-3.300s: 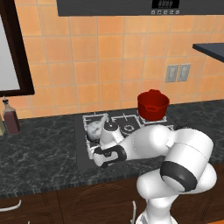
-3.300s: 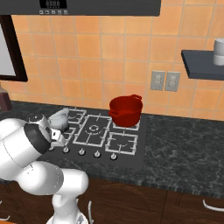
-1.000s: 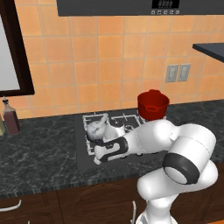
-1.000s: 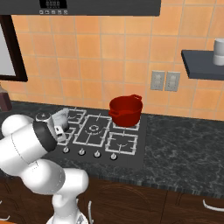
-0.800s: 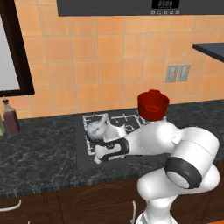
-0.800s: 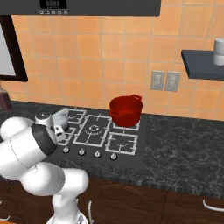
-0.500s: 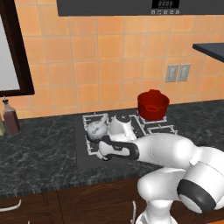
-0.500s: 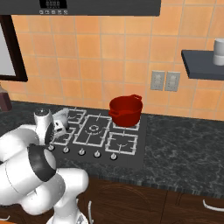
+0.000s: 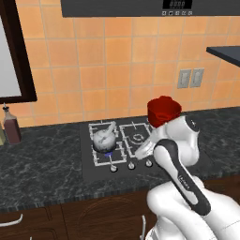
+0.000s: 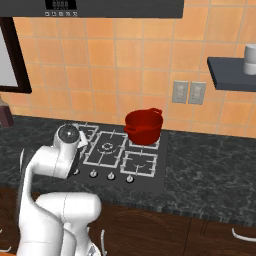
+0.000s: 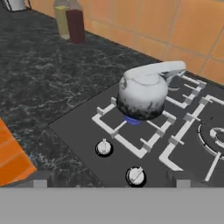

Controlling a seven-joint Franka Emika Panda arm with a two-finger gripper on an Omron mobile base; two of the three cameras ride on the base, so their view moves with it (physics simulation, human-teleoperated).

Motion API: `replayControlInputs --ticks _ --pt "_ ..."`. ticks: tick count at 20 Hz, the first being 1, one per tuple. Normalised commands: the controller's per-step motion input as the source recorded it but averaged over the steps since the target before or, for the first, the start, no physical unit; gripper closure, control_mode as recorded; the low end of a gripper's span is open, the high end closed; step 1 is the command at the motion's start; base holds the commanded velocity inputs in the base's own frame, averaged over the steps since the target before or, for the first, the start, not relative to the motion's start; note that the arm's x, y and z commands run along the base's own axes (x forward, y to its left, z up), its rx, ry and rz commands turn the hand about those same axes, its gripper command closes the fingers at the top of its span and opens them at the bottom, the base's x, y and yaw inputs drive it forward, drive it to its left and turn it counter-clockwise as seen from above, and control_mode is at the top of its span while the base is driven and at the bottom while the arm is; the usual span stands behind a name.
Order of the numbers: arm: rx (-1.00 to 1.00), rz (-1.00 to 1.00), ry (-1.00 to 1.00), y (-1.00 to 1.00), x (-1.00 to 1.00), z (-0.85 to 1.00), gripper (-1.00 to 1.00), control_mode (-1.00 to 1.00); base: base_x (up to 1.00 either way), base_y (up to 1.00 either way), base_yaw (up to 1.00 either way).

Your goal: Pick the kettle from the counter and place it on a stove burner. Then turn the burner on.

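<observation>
The silvery-grey kettle (image 9: 104, 137) (image 11: 143, 94) stands upright on the front left stove burner (image 11: 131, 131) of the black cooktop (image 9: 93, 171). A small blue flame (image 9: 108, 153) (image 11: 131, 120) shows under it. My gripper (image 11: 110, 181) hovers in front of the cooktop, off the kettle, over the front knobs (image 11: 103, 148). Its fingertips (image 11: 46, 178) stand wide apart at the bottom corners of the hand view, with nothing between them. In the left base view the hand (image 9: 142, 150) sits right of the kettle, near the knob row (image 9: 131, 165). In the right base view my arm covers the kettle.
A red pot (image 9: 163, 111) (image 10: 144, 126) stands on the back right burner. A dark brown bottle (image 9: 11, 126) (image 11: 75, 24) stands by the wall at the far left of the dark marbled counter (image 9: 42, 159). A ring burner (image 10: 107, 146) lies mid-cooktop.
My arm has drawn back and to the right, away from the kettle and the left knobs. The kettle has stayed on its burner.
</observation>
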Motion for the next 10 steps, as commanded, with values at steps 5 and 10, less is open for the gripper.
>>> replayControlInputs --ticks 5,10 --pt "0.41 0.0 -0.47 -1.0 -0.8 0.73 -1.0 -1.0 0.0 0.0 0.0" --pt "0.27 -0.02 -0.27 -0.59 -0.51 0.44 -1.0 -1.0 0.0 0.0 0.0"
